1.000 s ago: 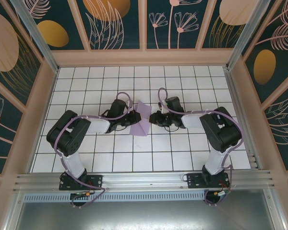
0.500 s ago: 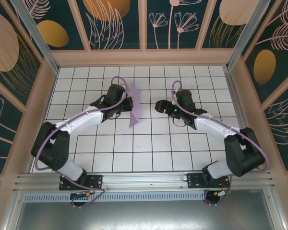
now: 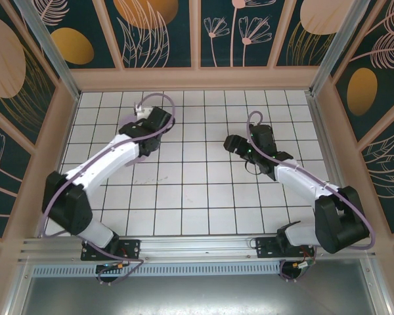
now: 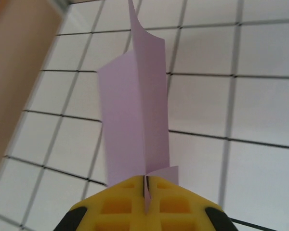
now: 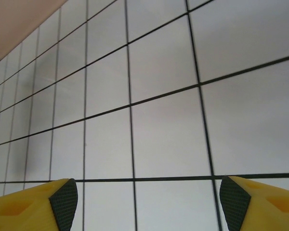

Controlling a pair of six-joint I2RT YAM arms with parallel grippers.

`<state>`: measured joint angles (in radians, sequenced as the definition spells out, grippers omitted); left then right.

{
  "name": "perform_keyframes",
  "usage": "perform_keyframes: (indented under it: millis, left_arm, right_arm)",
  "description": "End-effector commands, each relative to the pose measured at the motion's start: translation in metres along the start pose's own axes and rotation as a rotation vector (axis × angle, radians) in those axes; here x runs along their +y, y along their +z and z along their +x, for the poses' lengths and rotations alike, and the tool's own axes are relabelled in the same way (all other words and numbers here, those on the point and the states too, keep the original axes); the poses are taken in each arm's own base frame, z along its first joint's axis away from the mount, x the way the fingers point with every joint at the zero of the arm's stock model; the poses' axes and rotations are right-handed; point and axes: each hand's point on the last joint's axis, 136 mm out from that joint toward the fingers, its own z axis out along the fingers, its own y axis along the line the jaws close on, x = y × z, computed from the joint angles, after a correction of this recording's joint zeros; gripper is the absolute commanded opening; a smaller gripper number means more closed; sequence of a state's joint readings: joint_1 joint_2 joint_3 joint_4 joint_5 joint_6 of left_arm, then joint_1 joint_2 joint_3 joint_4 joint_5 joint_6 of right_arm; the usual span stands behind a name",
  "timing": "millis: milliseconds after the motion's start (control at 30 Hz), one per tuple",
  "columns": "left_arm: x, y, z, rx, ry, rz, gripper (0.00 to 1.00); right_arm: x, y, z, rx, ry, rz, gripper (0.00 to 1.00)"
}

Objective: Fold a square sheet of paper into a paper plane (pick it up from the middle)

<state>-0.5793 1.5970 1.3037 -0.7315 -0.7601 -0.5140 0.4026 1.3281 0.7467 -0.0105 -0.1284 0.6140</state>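
- Left gripper [image 4: 145, 192] pinches the middle of the narrow, creased lavender-purple paper plane [image 4: 135, 110], its yellow fingers [image 4: 115, 209] pressed together on the centre fold
- The dart's long axis runs straight out from the fingertips, tail pointing away from the wrist, over the far-left part of the white tiled table [image 4: 260, 120] near the peach side wall [image 4: 19, 72]
- Right gripper [image 3: 230, 142] hangs well apart, right of the table's middle, jaws spread wide over bare tiles and holding nothing
- The left arm [image 3: 111, 157] is the one at the paper, so any release or set-down looks to depend on it alone
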Motion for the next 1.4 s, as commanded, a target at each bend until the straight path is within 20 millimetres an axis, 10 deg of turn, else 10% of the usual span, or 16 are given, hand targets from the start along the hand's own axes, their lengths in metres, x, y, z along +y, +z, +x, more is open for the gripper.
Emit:
perform_keyframes:
  millis: [0,300,700,1133,1367]
  left_arm:
    - [0.016,0.011,0.015,0.007,0.129,-0.223,0.0]
    - [-0.048,0.049,0.069,0.043,0.294,-0.308,0.0]
    - [-0.162,0.043,0.116,0.127,0.31,0.028,0.01]
    - [-0.217,0.02,0.127,0.226,0.209,0.368,0.16]
    - [-0.24,-0.008,0.121,0.249,0.153,0.575,0.42]
  right_arm:
    - [-0.019,-0.007,0.001,-0.015,0.044,0.056,0.8]
    - [-0.047,-0.019,-0.008,-0.039,0.049,0.137,0.81]
    - [-0.079,-0.033,-0.016,-0.061,0.115,0.174,0.81]
    - [-0.077,-0.027,-0.009,-0.024,0.128,0.144,0.81]
    - [-0.069,-0.023,-0.007,0.0,0.134,0.095,0.81]
